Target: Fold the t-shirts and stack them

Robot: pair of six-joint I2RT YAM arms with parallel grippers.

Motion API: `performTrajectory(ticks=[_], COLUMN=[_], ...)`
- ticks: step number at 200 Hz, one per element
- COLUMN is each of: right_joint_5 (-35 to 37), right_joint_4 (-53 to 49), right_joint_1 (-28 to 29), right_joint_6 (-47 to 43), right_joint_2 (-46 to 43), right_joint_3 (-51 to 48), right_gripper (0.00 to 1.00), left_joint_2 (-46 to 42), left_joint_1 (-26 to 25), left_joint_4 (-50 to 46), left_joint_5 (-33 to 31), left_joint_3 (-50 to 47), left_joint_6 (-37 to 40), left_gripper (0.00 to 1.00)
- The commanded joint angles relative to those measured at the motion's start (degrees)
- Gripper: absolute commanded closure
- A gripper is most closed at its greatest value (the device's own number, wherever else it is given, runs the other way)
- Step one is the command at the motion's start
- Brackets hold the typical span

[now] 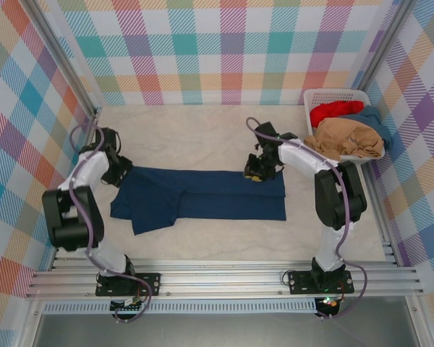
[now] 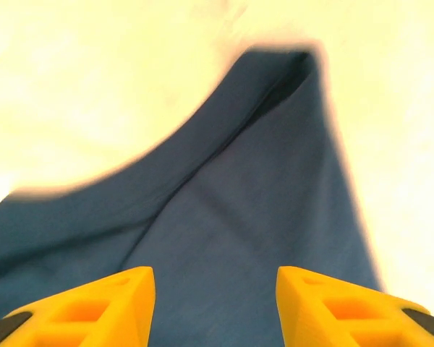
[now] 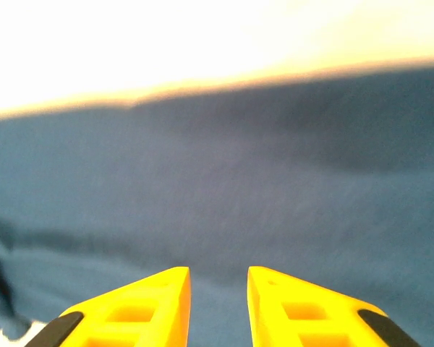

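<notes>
Folding of the navy t-shirt (image 1: pixel 202 199) on the tabletop (image 1: pixel 202 137) is under way; the left end effector (image 2: pixel 213 278) stands released, the right end effector (image 3: pixel 218 275) has an indeterminate grip; next, an edge likely needs seizing.

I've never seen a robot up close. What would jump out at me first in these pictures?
Probably the navy t-shirt spread across the middle of the table, with the left pincer and right pincer over its far edge, one toward each end. Next, the white basket in the far right corner, heaped with a red t-shirt, a tan t-shirt and a teal-blue t-shirt.
</notes>
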Motion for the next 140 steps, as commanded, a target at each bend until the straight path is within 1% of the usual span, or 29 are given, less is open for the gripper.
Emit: performTrajectory(ticks=[1, 22, 39, 51, 66, 82, 94, 106, 132, 140], right_joint_5=[4.74, 7.88, 9.59, 10.87, 11.54, 12.22, 12.58, 12.65, 13.55, 14.13], right_joint_4=[-1.03, -3.51, -4.36, -4.71, -5.81, -7.10, -6.93, -6.64, -7.06, -7.39], right_joint_1=[-4.07, -7.23, -9.29, -10.29, -11.06, -11.14, -11.16, -11.16, -11.17, -11.17], right_joint_6=[0.56, 2.41, 3.69, 4.18, 4.63, 5.11, 5.54, 6.07, 6.71, 6.78], right_joint_2=[3.09, 5.69, 6.82, 7.46, 8.94, 10.47, 10.95, 11.61, 13.62, 14.06], right_joint_3=[3.40, 6.02, 6.91, 7.46, 8.44, 9.18, 8.78, 8.69, 9.25, 9.55], right_gripper=[0.70, 0.67, 0.67, 0.67, 0.67, 0.68, 0.68, 0.73, 0.87, 0.91], left_joint_2=[8.59, 15.75, 18.33, 20.05, 22.69, 24.26, 25.01, 25.86, 27.91, 28.43], left_joint_1=[2.32, 2.99, 3.85, 3.90, 3.88, 3.93, 3.95, 4.08, 4.48, 4.68], left_joint_4=[3.51, -0.09, 0.57, 0.38, -2.78, -4.00, -3.81, -3.69, -4.63, -4.97], left_joint_5=[2.40, 2.32, 3.21, 3.53, 3.11, 2.38, 2.03, 2.22, 1.89, 1.70], left_joint_3=[7.27, 14.83, 16.86, 18.75, 21.85, 22.47, 22.40, 22.80, 24.69, 25.17], left_joint_6=[-3.37, -4.36, -6.05, -6.73, -6.84, -6.90, -6.74, -6.26, -5.37, -5.32], left_gripper=[0.52, 0.54, 0.57, 0.63, 0.69, 0.76, 0.79, 0.84, 0.99, 1.00])
